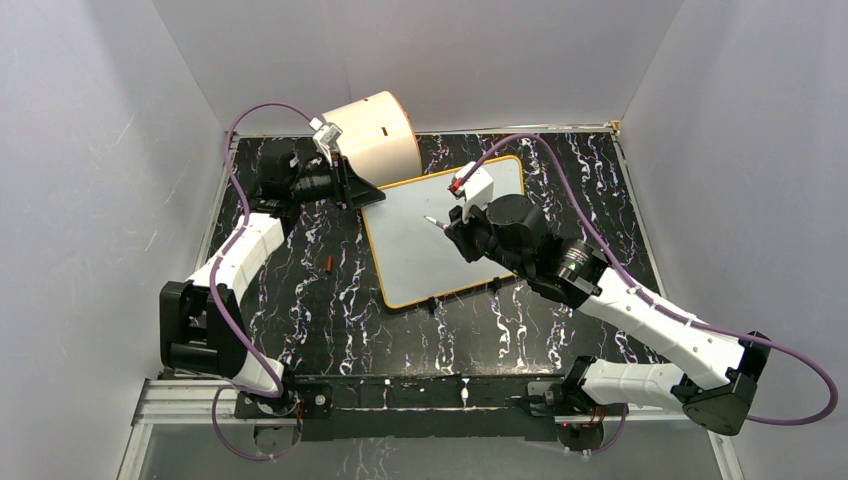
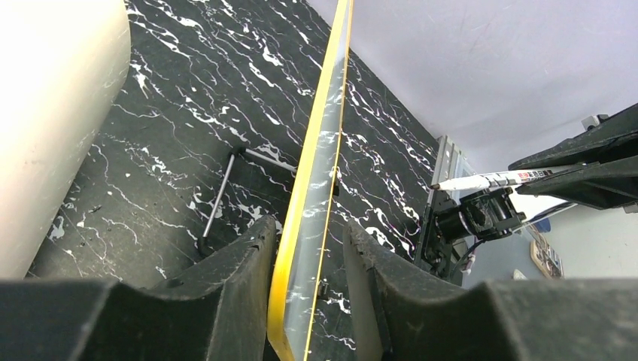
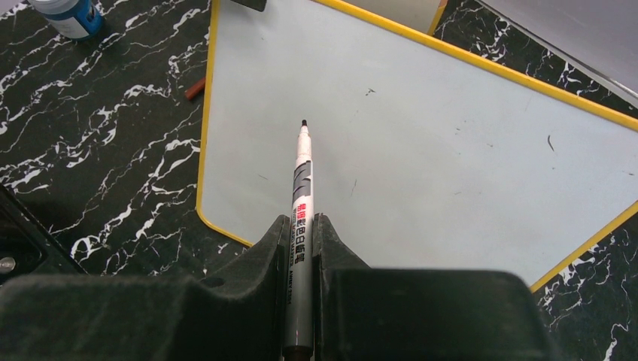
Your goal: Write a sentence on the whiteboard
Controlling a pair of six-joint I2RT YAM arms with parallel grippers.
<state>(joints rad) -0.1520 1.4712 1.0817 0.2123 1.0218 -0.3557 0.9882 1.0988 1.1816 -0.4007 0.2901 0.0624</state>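
Top external: black white-veined tabletop (image 1: 330, 320) inside pale grey walls (image 1: 100, 150), whiteboard (image 1: 420, 255) atop.

Robotics lab test cell

Plain grey-white panel walls (image 1: 90, 150) box in a black, white-veined marble-pattern tabletop (image 1: 330, 310). Two white-and-black jointed robot arms, the left arm (image 1: 235, 260) and the right arm (image 1: 650, 315), are bolted to a bare aluminium rail (image 1: 190, 400) at its near edge and trail loose purple cables (image 1: 800, 400). On the tabletop lie a glossy white board with a yellow-orange rim (image 1: 430, 250) and a cream cylinder drum (image 1: 375, 130).
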